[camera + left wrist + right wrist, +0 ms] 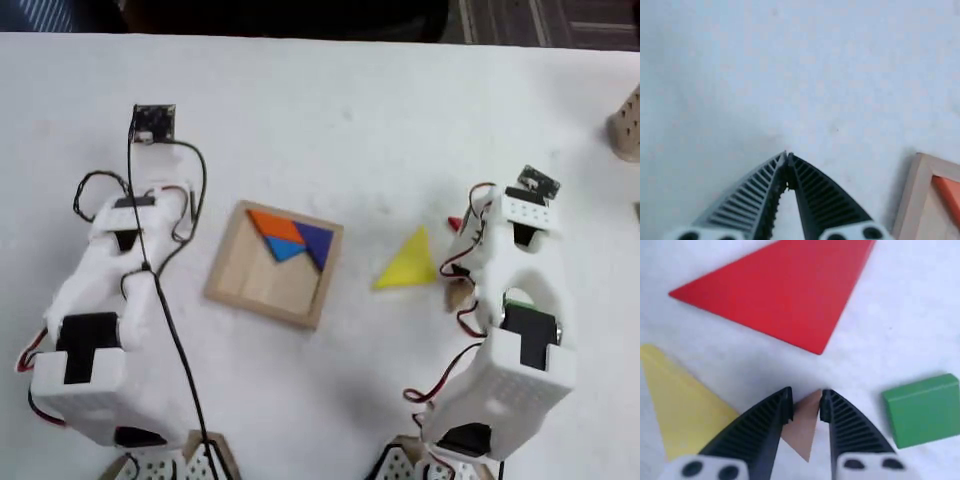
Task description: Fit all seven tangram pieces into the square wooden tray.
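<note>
Grip matters most in this step: the right gripper (806, 397) has its ribbed black jaws closed on a small tan triangle (805, 432), pinching it by its thin sides. I judge this to be the pick. The lift should be slow and level, because a flat, smooth piece held by narrow edges can twist or slip out. The piece then has to cross to the tray (225, 290), which lies between the two arms, turned askew on the white table (350, 120). It should be rotated to match a free edge and set down flat before the jaws let go. A raised rim of pale wood rings the tray, and one corner already holds an orange piece (275, 225), a purple piece (315, 240) and a blue piece (285, 250), all touching, while the rest of the floor is bare grain. Around the right gripper lie a large red triangle (785, 295), a yellow triangle (685, 405) just beside one jaw, and a green block (925, 410). All three are matte, with crisp corners. The left gripper (787, 157) is closed on nothing, over bare table next to the tray's corner.
</note>
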Robot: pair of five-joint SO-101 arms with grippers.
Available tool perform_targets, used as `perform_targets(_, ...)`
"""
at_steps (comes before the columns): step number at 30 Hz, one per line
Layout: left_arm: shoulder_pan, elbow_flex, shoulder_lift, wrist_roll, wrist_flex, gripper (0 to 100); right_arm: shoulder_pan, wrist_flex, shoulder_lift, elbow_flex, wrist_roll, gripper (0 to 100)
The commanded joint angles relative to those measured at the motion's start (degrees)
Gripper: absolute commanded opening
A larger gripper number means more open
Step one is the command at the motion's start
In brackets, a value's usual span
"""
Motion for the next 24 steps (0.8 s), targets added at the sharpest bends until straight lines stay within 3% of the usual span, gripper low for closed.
perform_targets(1, -0.57, -3.16, -0.13, 0.79, 0.44, 2, -6.37, 0.13, -0.13, -3.08, 5.27, 7.7)
perform_targets(7, -0.66, -3.16, -0.13, 0.79, 0.44, 2, -15.78, 1.27, -0.04, -3.16, 17.67, 10.7)
perform_targets(11, -0.66, -3.16, -0.13, 0.79, 0.44, 2, -16.31, 3.38, -0.13, -3.16, 19.52, 21.7)
perform_targets(17, -0.66, -3.16, -0.13, 0.79, 0.35, 2, -15.60, 4.44, -0.57, -2.81, 24.09, 18.2)
perform_targets(21, -0.66, -3.16, -0.13, 0.79, 0.35, 2, -14.81, 6.81, -1.54, -2.81, 33.85, 17.8)
perform_targets(24, -0.57, -3.16, -0.04, 0.79, 0.09, 2, -13.49, 7.16, -4.35, -1.41, 46.51, 17.7)
